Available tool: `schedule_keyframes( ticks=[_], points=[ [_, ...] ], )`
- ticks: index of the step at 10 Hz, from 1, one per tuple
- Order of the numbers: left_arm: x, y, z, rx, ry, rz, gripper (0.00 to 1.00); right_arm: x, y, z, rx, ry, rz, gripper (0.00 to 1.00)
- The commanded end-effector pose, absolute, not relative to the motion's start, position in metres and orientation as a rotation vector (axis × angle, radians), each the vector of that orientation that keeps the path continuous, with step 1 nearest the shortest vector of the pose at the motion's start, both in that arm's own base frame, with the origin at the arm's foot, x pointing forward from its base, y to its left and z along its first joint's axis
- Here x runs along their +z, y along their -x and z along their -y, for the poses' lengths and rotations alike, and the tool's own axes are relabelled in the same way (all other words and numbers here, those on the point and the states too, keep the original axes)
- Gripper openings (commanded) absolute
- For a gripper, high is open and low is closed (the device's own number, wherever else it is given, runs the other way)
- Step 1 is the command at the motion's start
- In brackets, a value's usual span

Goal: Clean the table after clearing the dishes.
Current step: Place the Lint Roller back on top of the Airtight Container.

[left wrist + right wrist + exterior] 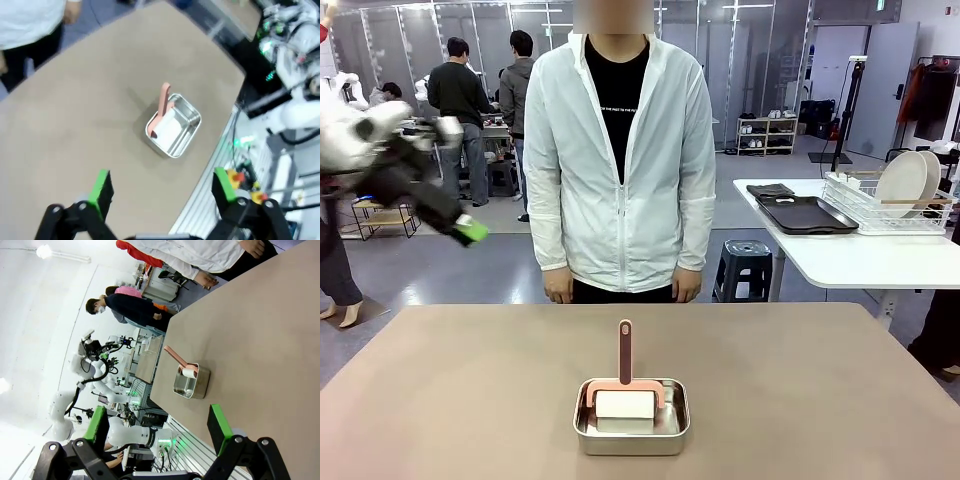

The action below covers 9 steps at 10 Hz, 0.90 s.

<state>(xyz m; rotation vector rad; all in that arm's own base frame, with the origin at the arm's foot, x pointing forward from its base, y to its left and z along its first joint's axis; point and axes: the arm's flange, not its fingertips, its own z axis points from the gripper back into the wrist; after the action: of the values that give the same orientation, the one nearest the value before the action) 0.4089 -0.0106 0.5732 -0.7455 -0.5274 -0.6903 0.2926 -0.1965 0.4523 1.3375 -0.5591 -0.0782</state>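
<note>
Grey floor; white side table (850, 262) with wire rack (880, 205); black stool (747, 262).

Small white print line across chest of person's black T-shirt (617, 105), too small to read. Green sign at top of far wall, illegible. No other legible text, label or number.

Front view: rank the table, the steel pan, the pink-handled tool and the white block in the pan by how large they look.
1. table
2. steel pan
3. and 4. pink-handled tool and white block: too close to rank; the tool is longer but thin, and the block hides part of it.
</note>
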Motion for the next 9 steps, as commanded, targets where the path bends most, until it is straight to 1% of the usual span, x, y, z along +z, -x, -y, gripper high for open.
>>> schedule_keyframes(
  ticks=[1, 4, 5, 7, 8, 9],
  points=[
    [0.551, -0.372, -0.05, -0.569, 0.854, 0.668, 1.0, 0.455, -0.292, 0.194, -0.068, -1.339, 0.564, 1.0],
    [0.519, -0.334, -0.133, -0.392, 0.944, 0.688, 1.0, 0.455, -0.292, 0.194, -0.068, -1.339, 0.564, 1.0],
    [0.504, -0.323, -0.159, -0.321, 0.983, 0.718, 1.0, 0.455, -0.292, 0.194, -0.068, -1.339, 0.564, 1.0],
    [0.476, -0.289, -0.204, -0.196, 1.046, 0.831, 1.0, 0.455, -0.292, 0.194, -0.068, -1.339, 0.564, 1.0],
    [0.466, -0.274, -0.219, -0.152, 1.059, 0.866, 1.0, 0.455, -0.292, 0.194, -0.068, -1.339, 0.564, 1.0],
    [0.456, -0.26, -0.231, -0.11, 1.071, 0.865, 1.0, 0.455, -0.292, 0.194, -0.068, -1.339, 0.564, 1.0]
  ],
)
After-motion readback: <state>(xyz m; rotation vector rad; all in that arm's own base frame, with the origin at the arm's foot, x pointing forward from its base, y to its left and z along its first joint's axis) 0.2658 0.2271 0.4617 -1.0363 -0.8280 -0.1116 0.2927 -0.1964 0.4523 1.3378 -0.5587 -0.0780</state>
